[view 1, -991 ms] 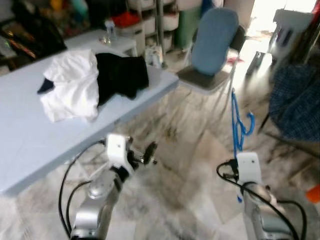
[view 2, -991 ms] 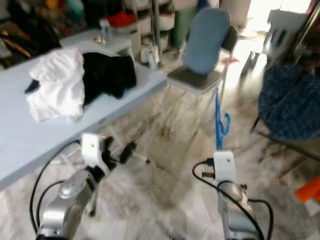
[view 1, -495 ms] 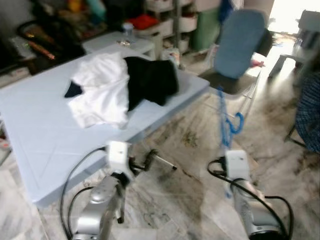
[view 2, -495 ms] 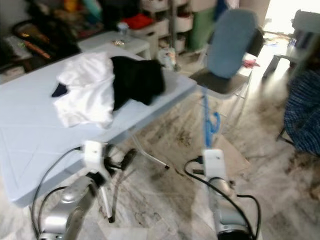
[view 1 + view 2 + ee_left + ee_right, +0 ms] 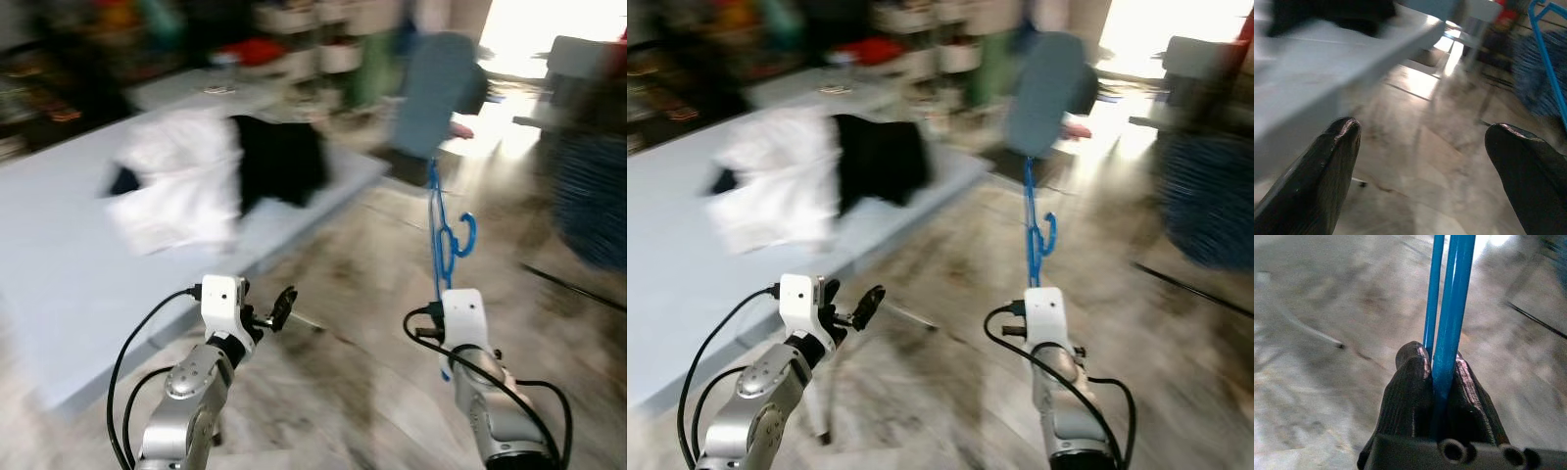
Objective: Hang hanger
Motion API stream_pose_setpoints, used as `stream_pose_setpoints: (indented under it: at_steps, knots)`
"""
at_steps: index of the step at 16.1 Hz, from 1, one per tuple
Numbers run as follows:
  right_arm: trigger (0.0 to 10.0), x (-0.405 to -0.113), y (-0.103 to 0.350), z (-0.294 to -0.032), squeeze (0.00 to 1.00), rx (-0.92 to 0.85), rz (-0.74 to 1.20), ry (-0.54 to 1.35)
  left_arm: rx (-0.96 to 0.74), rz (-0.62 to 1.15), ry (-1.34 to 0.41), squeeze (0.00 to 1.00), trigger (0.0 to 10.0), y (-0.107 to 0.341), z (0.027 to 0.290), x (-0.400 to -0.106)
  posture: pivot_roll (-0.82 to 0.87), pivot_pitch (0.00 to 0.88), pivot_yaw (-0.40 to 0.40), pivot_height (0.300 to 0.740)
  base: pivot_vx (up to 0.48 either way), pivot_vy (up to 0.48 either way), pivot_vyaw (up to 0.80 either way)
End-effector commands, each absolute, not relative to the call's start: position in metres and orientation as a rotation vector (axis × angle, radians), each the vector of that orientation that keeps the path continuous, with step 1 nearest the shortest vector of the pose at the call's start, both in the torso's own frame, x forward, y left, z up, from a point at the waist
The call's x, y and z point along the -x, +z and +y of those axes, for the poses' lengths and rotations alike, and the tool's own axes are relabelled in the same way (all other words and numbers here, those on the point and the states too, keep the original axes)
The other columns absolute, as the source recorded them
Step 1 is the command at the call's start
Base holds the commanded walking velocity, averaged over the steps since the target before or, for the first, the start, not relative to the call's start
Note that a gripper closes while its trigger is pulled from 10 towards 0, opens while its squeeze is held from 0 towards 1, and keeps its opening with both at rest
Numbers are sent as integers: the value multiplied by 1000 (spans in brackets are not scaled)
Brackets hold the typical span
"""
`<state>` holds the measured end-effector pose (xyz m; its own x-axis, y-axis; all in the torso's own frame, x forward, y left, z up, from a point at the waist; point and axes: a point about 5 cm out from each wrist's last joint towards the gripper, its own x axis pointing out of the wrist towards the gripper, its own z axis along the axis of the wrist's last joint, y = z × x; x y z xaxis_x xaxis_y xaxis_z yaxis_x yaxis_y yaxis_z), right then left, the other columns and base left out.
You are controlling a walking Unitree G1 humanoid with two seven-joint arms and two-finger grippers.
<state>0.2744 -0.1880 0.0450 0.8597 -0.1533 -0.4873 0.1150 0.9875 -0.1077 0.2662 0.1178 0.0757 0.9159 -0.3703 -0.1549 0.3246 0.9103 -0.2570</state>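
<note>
A blue hanger (image 5: pixel 440 233) stands upright above my right wrist, over the marbled floor. In the right wrist view my right gripper (image 5: pixel 1437 363) is shut on the hanger's thin blue bars (image 5: pixel 1451 298), pinched between its two black fingers (image 5: pixel 1410 382). My left gripper (image 5: pixel 1425 147) is open with nothing between its fingers, and floor shows in the gap. In the eye views the left gripper (image 5: pixel 282 305) is held low, just off the front edge of the light blue table (image 5: pixel 59 284). The head views are blurred by motion.
A white cloth (image 5: pixel 176 188) and a black garment (image 5: pixel 282 162) lie on the table. A blue-backed chair (image 5: pixel 433 88) stands beyond the table's corner. A blue checked bundle (image 5: pixel 593 191) is at the right. Cluttered shelves line the back. Bare floor lies between my arms.
The whole picture has shifted and blurred, so the camera is moving. The right gripper still holds the hanger upright, and the left gripper stays open.
</note>
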Motion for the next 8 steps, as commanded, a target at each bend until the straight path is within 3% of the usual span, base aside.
stream_pose_setpoints:
  at_steps: [1,8]
  knots:
    - [10000,-276,52,-194,0,78,497,-169,229,176,-374,0,10000,82,116,-269,-137,0,24,740,270,0,-800]
    - [10000,-277,52,-192,0,86,493,-173,238,187,-411,0,10000,82,109,-271,-139,0,30,740,314,0,-800]
